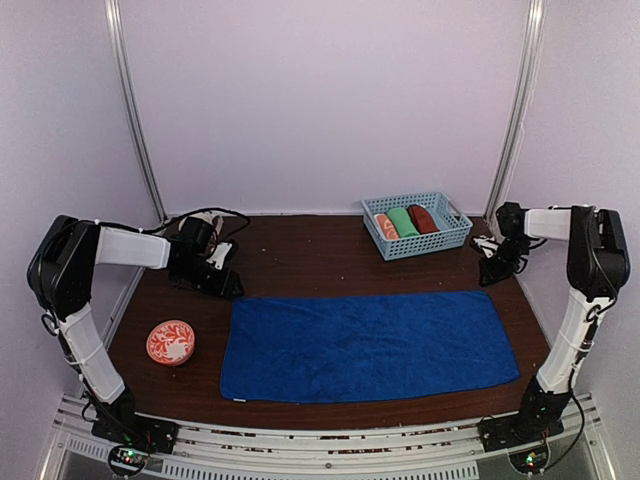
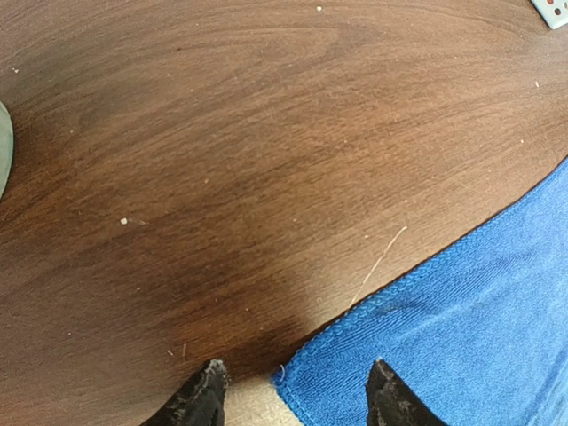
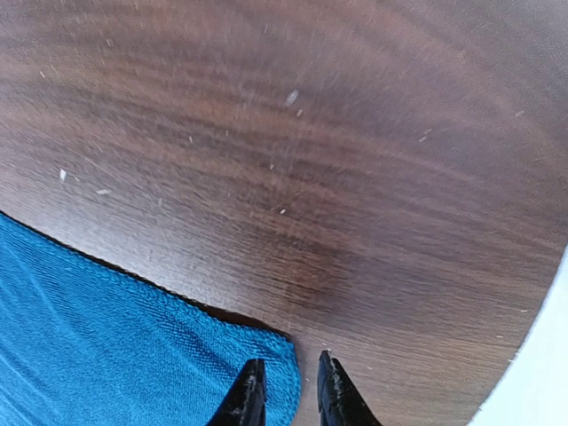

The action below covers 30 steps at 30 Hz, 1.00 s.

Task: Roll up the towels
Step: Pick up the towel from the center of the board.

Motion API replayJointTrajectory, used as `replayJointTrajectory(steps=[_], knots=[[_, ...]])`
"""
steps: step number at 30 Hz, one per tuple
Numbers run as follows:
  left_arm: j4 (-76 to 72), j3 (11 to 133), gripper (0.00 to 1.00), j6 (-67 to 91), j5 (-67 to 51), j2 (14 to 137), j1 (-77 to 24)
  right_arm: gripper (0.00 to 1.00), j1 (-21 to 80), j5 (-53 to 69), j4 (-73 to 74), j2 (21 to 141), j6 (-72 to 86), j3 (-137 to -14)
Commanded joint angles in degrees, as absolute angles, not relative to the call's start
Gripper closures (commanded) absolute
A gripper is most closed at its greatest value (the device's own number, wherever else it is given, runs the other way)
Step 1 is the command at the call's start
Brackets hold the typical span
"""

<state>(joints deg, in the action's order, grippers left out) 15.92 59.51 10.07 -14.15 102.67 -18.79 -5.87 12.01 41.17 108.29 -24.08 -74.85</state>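
The royal blue towel (image 1: 365, 345) lies flat and spread out across the middle of the table. The rust-brown towel (image 1: 422, 218) sits rolled near the middle of the light blue basket (image 1: 446, 238). My left gripper (image 1: 228, 285) is open and low over the blue towel's far left corner (image 2: 297, 377), one finger on each side of it; midway between the fingertips is the point (image 2: 297, 390). My right gripper (image 1: 493, 272) hovers at the towel's far right corner (image 3: 275, 355), jaws only narrowly apart (image 3: 288, 390), left fingertip (image 3: 248, 395) over the cloth.
The basket at the back right also holds a green roll (image 1: 403, 221) and an orange-and-white roll (image 1: 385, 226). A round red-and-white patterned dish (image 1: 172, 342) sits at the front left. The basket's corner (image 2: 555, 11) shows in the left wrist view.
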Motion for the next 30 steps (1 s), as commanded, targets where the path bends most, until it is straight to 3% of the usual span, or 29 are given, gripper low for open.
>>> replayJointTrajectory(steps=[1, 14, 24, 30], knots=[[13.77, 60.04, 0.45, 10.63, -15.26, 103.95, -18.46, 0.79, -6.07, 11.46, 39.63, 105.80, -25.10, -73.57], [14.12, 59.95, 0.45, 10.42, -14.65, 104.21, -18.50, 0.79, -6.06, 10.62, 41.06, 111.46, -25.47, -73.64], [14.51, 60.00, 0.45, 11.00, -11.69, 104.32, -18.51, 0.86, -6.06, 7.22, 37.91, 113.16, -23.90, -73.41], [14.32, 60.31, 0.45, 11.17, -11.34, 104.60, -18.52, 0.80, -5.80, 7.29, 37.63, 114.70, -22.89, -74.66]])
